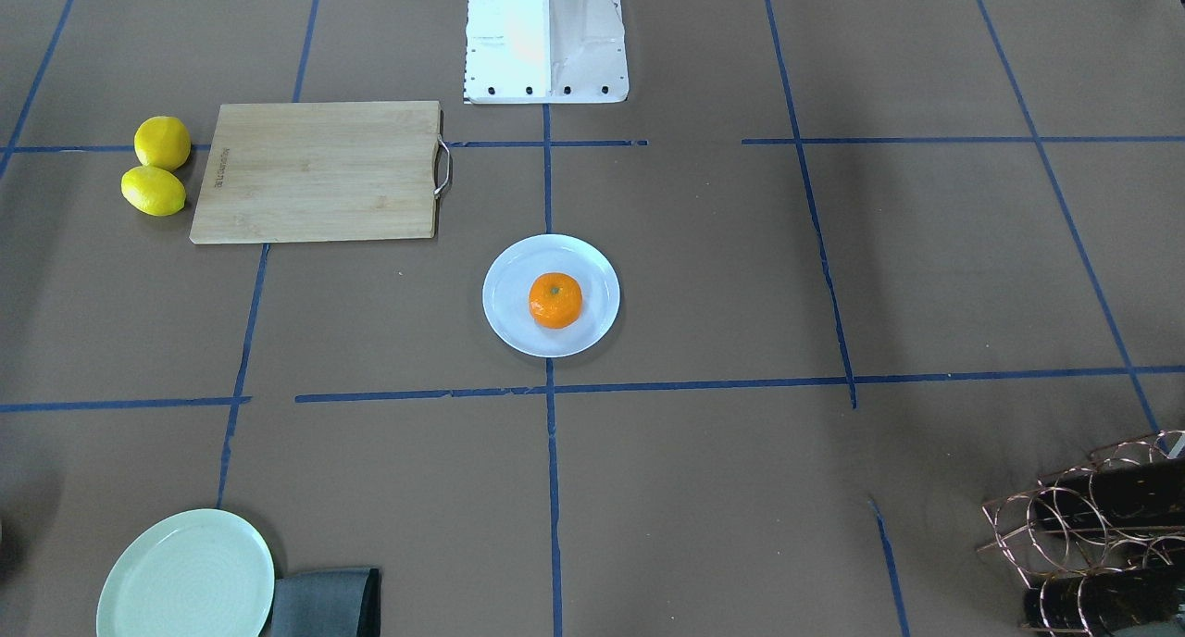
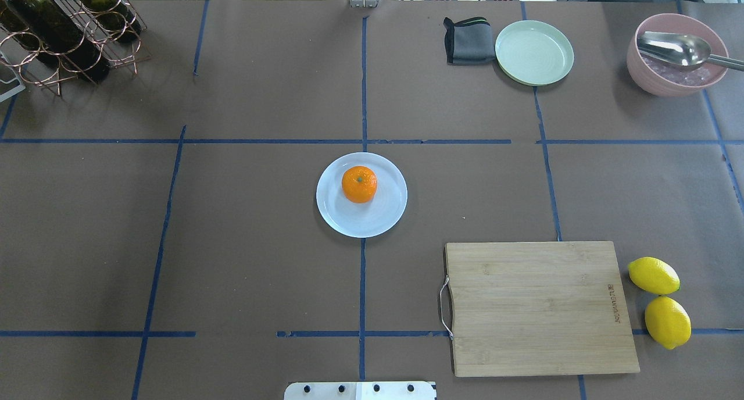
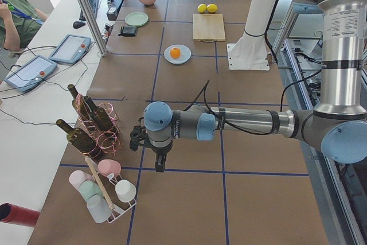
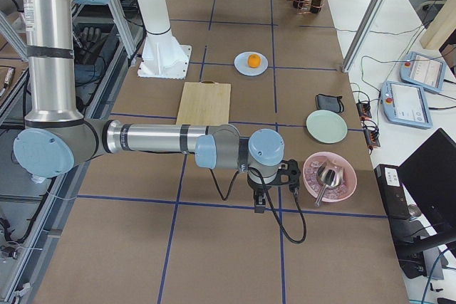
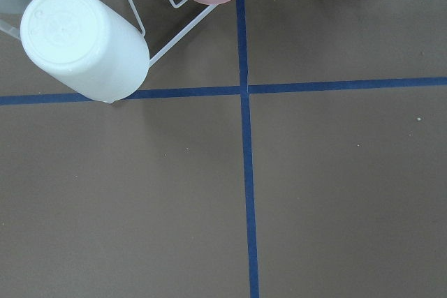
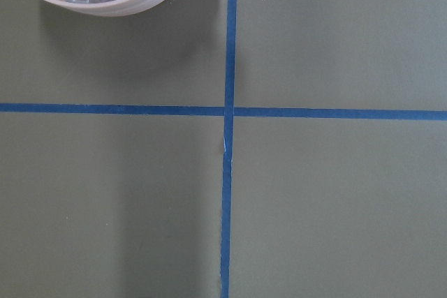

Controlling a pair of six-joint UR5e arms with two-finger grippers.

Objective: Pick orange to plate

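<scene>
Black-fingered left gripper [image 3: 159, 164] and right gripper [image 4: 259, 204] point down over the brown paper-covered table [image 2: 232, 243]; both are wide open. Well apart, mid-table, the small round bright-orange orange [image 2: 359, 184] sits on the round pale bluish-white plate [image 2: 383, 214]. A pink bowl [image 2: 657, 87] holds seemingly ice cubes and a metal spoon [image 2: 677, 48].

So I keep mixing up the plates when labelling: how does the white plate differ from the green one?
The white plate holds the orange; the green plate is bare. The white plate sits in the middle of the table; the green plate lies near its far edge, beside a grey cloth. The white plate's well looks smooth; the green plate's shows fine concentric rings. Both are round, shallow and rimmed.
</scene>
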